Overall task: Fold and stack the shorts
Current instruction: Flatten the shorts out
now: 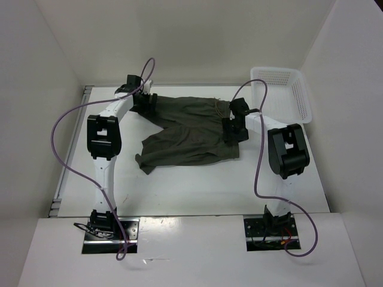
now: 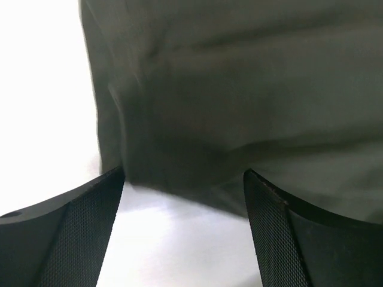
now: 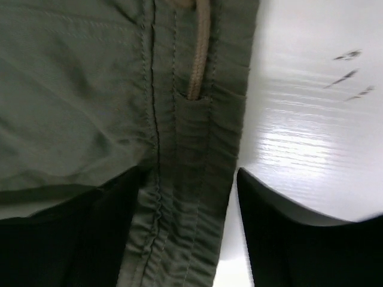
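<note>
The shorts lie spread across the middle of the table, the waistband to the right and the two legs running left, the near leg angled toward me. They are not folded yet, so I judge this to be the start of the first fold: getting hold of both ends.

My left gripper is at the far left, over the end of the far leg. Its fingers are spread, and the cloth's edge sits just ahead of them and between them, not pinched.

My right gripper is at the right end, its fingers spread too and straddling the waistband close to where the drawstring comes out. Bare table shows between the band and one finger, so nothing is gripped there either.

Next, I think, both sets of fingers need to close on cloth, through both layers, and then lift evenly. The loose drawstring could snag. The white basket stands at the far right.
</note>
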